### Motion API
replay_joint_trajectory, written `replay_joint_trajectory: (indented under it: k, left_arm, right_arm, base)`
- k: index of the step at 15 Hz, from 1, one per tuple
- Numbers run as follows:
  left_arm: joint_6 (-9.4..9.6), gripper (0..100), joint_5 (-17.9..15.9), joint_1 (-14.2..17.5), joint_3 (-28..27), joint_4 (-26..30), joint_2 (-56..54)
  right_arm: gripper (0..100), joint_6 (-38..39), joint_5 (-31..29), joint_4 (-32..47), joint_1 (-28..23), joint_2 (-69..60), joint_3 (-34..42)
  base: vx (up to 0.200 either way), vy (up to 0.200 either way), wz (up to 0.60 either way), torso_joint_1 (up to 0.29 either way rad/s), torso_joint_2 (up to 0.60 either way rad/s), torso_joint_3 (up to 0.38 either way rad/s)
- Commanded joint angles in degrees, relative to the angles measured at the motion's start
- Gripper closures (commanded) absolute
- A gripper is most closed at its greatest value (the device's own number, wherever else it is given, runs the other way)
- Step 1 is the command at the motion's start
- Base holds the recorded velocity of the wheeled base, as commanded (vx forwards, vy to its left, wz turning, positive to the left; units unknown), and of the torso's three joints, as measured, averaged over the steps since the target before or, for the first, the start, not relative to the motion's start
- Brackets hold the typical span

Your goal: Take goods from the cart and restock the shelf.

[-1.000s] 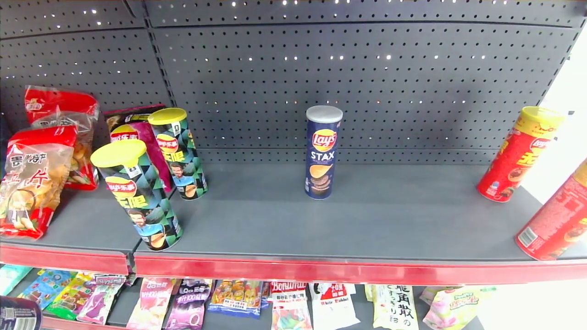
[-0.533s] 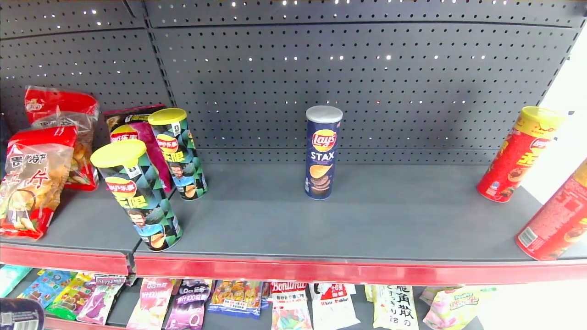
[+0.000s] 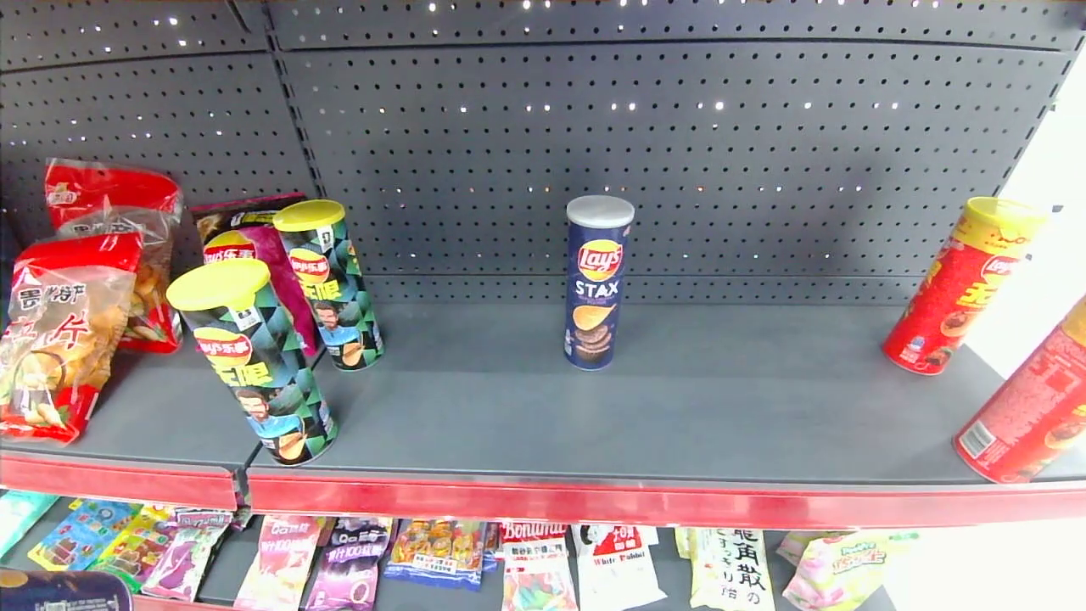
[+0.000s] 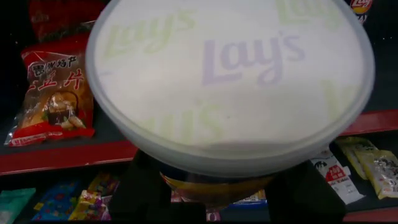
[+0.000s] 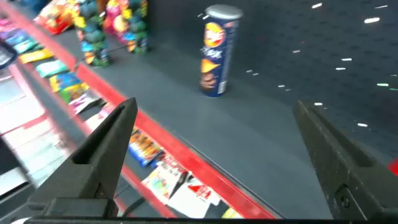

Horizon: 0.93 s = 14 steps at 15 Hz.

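Observation:
My left gripper (image 4: 217, 194) is shut on a dark blue chip can, whose white lid (image 4: 230, 81) faces the left wrist camera. That held can (image 3: 59, 590) pokes into the head view's bottom left corner, below the shelf's red front edge (image 3: 594, 501). A matching dark blue chip can (image 3: 596, 284) stands upright mid-shelf near the pegboard, and it shows as well in the right wrist view (image 5: 217, 53). My right gripper (image 5: 230, 162) hangs open in front of the shelf edge, with nothing between its fingers.
Two green-patterned cans with yellow lids (image 3: 254, 356) stand at shelf left, beside red snack bags (image 3: 59, 339). Two red cans (image 3: 963, 284) stand at the right end. The grey shelf board (image 3: 721, 407) around the blue can is bare. Snack packets (image 3: 534, 560) fill the lower shelf.
The held can in the head view's bottom left corner has shifted slightly right and lower. Nothing on the shelf has moved.

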Motion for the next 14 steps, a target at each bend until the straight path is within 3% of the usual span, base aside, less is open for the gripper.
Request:
replay_joint_trajectory:
  k: [1,12,14]
  left_arm:
    - [0.04,100,0.3,0.0,0.2,0.5,-0.6]
    - [0.13,100,0.5,0.0,0.4,1.8,0.5]
    - [0.22,100,0.5,0.0,0.9,1.8,0.5]
  right_arm:
    - [0,-0.2,0.1,-0.2,3.2,8.2,-2.4]
    - [0,-0.4,0.1,-0.6,5.7,21.1,-2.9]
    - [0,-1.0,-0.1,-5.7,6.7,25.3,-2.8]
  base:
    - [0.0,0.0,0.0,0.0,0.0,0.0]
    - [0.0,0.0,0.0,0.0,0.0,0.0]
    - [0.0,0.0,0.0,0.0,0.0,0.0]
